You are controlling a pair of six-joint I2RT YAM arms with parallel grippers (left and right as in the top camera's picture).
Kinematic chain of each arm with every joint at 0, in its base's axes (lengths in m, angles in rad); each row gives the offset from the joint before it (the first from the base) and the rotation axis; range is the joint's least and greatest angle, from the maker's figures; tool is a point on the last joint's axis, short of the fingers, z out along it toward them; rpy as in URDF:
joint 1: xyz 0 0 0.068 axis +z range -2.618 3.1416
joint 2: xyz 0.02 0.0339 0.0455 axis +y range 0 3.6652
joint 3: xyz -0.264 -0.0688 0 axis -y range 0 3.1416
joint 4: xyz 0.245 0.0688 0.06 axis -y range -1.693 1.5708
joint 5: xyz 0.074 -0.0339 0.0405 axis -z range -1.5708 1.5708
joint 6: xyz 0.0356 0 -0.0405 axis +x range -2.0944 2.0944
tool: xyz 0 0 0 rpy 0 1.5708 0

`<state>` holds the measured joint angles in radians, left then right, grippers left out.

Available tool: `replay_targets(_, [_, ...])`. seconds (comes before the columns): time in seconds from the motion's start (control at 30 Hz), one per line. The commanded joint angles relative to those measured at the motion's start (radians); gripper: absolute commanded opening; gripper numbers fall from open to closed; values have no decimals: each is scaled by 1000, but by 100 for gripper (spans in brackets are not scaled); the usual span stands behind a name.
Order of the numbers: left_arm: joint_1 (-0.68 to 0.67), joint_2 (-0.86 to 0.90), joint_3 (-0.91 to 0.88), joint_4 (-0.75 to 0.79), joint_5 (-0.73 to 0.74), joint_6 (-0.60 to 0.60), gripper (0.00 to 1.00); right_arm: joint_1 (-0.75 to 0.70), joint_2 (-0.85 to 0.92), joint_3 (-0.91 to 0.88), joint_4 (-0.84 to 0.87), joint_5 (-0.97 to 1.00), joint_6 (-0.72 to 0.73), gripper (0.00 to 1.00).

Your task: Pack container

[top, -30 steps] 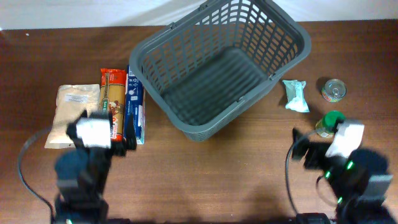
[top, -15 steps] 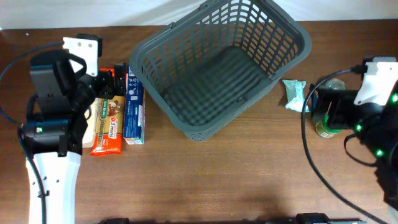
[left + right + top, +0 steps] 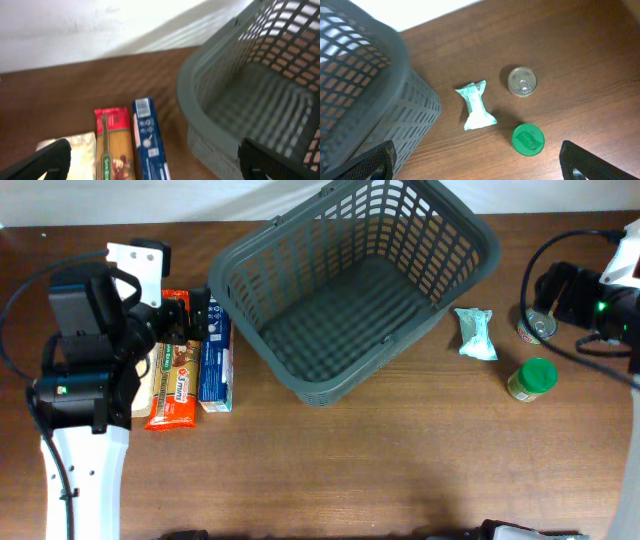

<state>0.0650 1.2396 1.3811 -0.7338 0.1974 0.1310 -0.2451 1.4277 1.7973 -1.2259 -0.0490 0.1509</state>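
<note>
Packets [image 3: 215, 362] lie left of the container [image 3: 300, 255]; pouch [image 3: 477, 106], can [image 3: 522, 82], jar [image 3: 528, 140] right.

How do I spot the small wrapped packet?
Find the big grey basket. Just right of it in the overhead view lie three small things; the packet is nearest the basket. It is pale green and crimped, unlike the round tin and green-lidded jar.

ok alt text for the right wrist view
A dark grey basket fills the left; beside it on the wooden table sit a pale green packet, a tin can and a green-lidded jar. The right gripper is open, empty.
</note>
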Motion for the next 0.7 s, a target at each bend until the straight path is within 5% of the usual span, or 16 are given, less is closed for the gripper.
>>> replay_targets(0.0, [3,10,18,-40,-54,13,99,-10,12,23,8,-107,16,99])
replay_targets(0.2, [3,64,18,-52,-136,13,99,-10,65,23,153,-212,72,99])
replay_targets(0.4, [3,105,18,-36,-147,14,99,-10,120,28,353,-416,-18,99])
replay_targets(0.67, [3,109,18,183,-184,77,99,29,214,28,415,-528,-191,99])
